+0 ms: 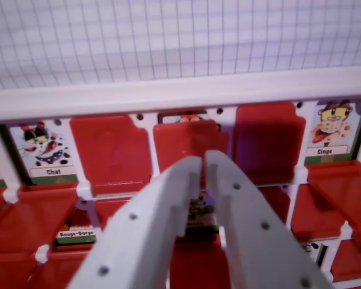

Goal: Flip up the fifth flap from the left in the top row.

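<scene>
Two white fingers (186, 198) of the hand (203, 164) stood nearly closed, gripping nothing, tips just below the partly raised red flap (189, 141) between the Chat card (45, 153) and Singe card (332, 131).

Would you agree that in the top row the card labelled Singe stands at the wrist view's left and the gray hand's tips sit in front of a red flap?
Not quite: the wrist view shows the Singe card at its right; the left card reads Chat. The hand does sit before a red flap.
</scene>
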`<state>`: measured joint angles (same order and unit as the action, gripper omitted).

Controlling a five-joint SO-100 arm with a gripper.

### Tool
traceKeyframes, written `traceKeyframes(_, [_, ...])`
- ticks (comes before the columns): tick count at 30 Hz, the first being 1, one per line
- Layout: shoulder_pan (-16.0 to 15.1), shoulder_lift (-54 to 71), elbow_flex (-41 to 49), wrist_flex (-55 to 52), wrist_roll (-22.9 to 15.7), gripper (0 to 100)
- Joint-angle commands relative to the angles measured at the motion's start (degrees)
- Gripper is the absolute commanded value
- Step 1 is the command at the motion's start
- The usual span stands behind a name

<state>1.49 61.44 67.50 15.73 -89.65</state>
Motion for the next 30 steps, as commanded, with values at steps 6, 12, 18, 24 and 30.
traceKeyframes(6, [-0.88,-1.41,-14.15,0.62,-0.44,0])
traceKeyframes(12, [-0.7,-6.33,-18.02,0.7,-1.23,0])
traceKeyframes(18, [-0.79,-8.35,-17.4,0.09,-2.02,0])
traceKeyframes(24, [-0.88,-9.49,-17.05,-0.79,-2.99,0])
traceKeyframes(30, [-0.88,-8.7,-17.23,-0.79,-2.55,0])
